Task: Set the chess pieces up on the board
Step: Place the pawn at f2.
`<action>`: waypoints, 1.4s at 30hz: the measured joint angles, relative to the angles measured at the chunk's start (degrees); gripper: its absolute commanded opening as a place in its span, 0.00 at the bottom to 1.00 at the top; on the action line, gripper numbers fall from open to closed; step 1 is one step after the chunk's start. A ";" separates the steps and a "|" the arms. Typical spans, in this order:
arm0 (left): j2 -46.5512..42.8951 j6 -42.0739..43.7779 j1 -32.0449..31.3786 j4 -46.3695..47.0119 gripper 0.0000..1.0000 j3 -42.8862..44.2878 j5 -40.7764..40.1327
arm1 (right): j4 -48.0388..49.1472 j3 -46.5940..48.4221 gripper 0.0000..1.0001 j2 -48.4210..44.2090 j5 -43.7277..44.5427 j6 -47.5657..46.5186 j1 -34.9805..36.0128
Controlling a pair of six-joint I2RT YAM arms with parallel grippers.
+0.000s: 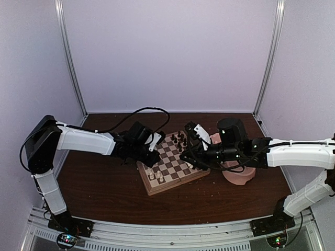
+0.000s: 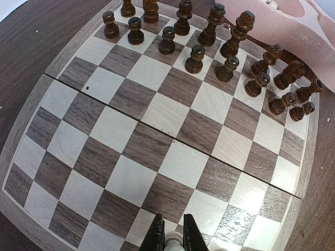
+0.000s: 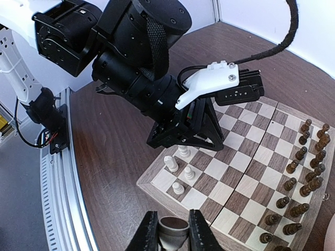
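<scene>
Counting sixteen dark pieces (image 2: 194,57), four cream chess pieces (image 3: 170,163) on board (image 2: 157,112).

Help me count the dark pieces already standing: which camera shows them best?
Left wrist: the dark pieces stand large and separate along the far rows of the board. The right wrist view shows them small at its right edge; the top view shows only a tiny dark cluster.

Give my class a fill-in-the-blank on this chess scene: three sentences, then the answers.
The left gripper is shut on a ___ chess piece. The pieces lined up along the board's edge nearest the bowl are ___ brown. The double bowl beside the board is ___ in colour.
Missing words: white; dark; pink.
</scene>
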 measured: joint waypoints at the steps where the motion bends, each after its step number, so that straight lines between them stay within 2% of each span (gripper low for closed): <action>1: 0.28 0.13 0.00 -0.02 0.05 0.37 -0.07 | 0.02 0.00 0.17 0.00 0.02 0.00 -0.02; 19: 4.11 0.61 0.98 -2.91 0.11 4.72 -2.71 | 0.00 0.00 0.17 0.00 0.07 0.00 -0.28; 21: 4.37 0.59 1.14 -3.17 0.17 5.01 -2.80 | 0.00 0.00 0.17 0.00 0.07 0.00 -0.28; 24: 4.37 0.61 1.14 -3.80 0.32 5.20 -2.80 | 0.00 0.00 0.17 0.00 0.07 0.00 -0.31; 27: 4.37 0.26 1.11 -4.87 0.41 5.55 -2.78 | 0.00 0.00 0.17 0.00 0.07 0.00 -0.33; 34: 4.37 -0.13 1.14 -7.21 0.43 6.95 -2.80 | -0.02 0.00 0.17 0.00 0.07 0.00 -0.52; 42: 4.44 -0.33 1.11 -15.23 0.43 13.31 -2.99 | -0.04 0.00 0.17 0.00 0.07 0.02 -0.55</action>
